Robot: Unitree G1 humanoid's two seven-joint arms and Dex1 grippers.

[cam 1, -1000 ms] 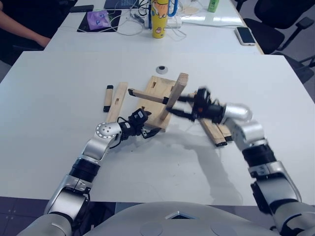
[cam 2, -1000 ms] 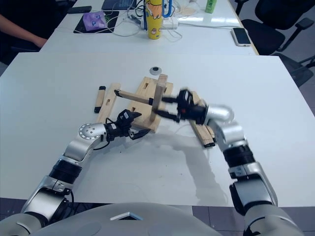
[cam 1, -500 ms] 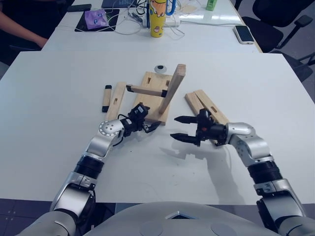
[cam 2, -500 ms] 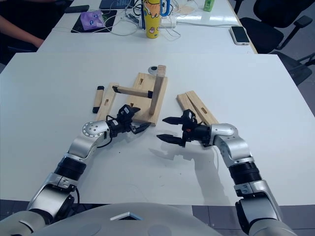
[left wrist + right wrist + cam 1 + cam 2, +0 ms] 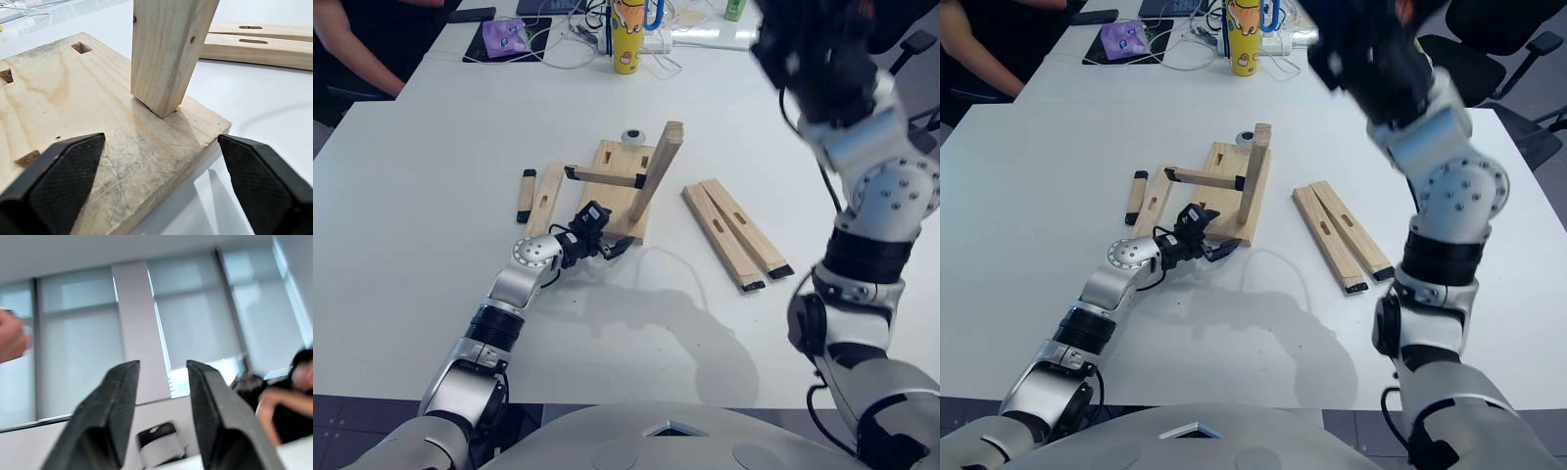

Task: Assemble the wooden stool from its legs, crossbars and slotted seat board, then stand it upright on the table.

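Though blurred in the head views, the right tool shows spread from its wrist; the left tool, spread, sits at 6 o'clock of the seat board.

L arm is showing rounded silver-grey shells w/ blk bands at the joints. A round silver disc cap, small dots around its rim, is sitting near the wrist, w/ a thin blk cable looping by it. L gripper is all blk. Its fingers are tapering to wedges w/ fine cross-hatched pads. R arm is showing the same silver shells, blk segments betw. them, and a bulbous joint w/ screw dots. R gripper fingers are looking dark grey, smooth, curved.
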